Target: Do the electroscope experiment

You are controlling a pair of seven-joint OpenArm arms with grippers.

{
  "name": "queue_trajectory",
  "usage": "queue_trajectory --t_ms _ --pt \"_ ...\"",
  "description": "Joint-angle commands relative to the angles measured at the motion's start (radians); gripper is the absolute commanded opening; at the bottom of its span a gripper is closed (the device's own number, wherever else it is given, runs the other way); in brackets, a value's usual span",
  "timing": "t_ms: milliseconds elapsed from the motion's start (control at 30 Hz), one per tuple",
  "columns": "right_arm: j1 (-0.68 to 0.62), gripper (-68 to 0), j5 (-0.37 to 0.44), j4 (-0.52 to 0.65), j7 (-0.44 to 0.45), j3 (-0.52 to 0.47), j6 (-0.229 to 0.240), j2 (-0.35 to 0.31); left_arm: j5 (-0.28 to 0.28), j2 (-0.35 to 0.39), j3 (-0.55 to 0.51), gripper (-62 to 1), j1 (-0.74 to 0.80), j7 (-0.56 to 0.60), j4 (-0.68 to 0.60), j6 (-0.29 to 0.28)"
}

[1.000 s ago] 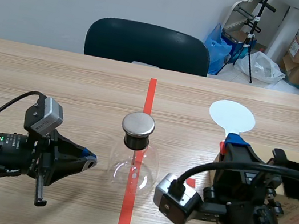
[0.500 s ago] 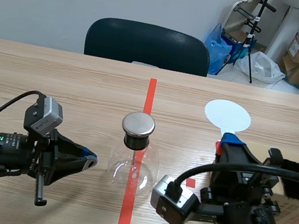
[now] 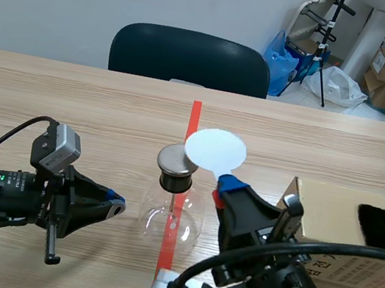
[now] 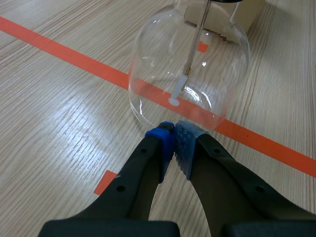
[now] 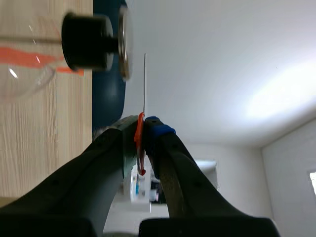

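glass: clear glass round flask (image 3: 172, 219) with black stopper and flat silver metal cap (image 3: 177, 159) stands centre, between the 2 arms. right gripper (image 3: 224, 187) clenched on orange handle of flat white round paddle (image 3: 214, 149); disc just right of cap, slim gap. left gripper (image 3: 113, 205) clenched on nothing, tips just left of flask base.

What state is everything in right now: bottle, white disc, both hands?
glass flask: upright, stoppered, metal cap on.
right hand: shut on the handle of the white disc.
white disc: raised, just off the metal cap.
left hand: shut, empty, tips at the flask's base.
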State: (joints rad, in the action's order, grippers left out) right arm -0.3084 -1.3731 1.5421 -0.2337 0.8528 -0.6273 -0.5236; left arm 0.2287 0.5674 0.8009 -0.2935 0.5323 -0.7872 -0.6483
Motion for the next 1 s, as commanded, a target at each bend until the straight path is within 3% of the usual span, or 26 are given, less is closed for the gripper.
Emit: queue_trajectory --t_ms 0,233,967 --pt "0.012 -66.7 -0.008 0.003 0.027 -0.008 -0.007 0.000 0.014 -0.005 -0.003 -57.1 -0.003 0.018 -0.017 -0.002" --pt "0.012 -66.7 -0.008 0.003 0.134 -0.008 -0.007 0.000 0.014 -0.005 -0.003 -57.1 -0.003 0.018 -0.017 -0.002" --pt "0.012 -66.7 -0.008 0.003 0.136 -0.008 -0.007 0.000 0.014 -0.005 -0.003 -57.1 -0.003 0.018 -0.017 -0.002"
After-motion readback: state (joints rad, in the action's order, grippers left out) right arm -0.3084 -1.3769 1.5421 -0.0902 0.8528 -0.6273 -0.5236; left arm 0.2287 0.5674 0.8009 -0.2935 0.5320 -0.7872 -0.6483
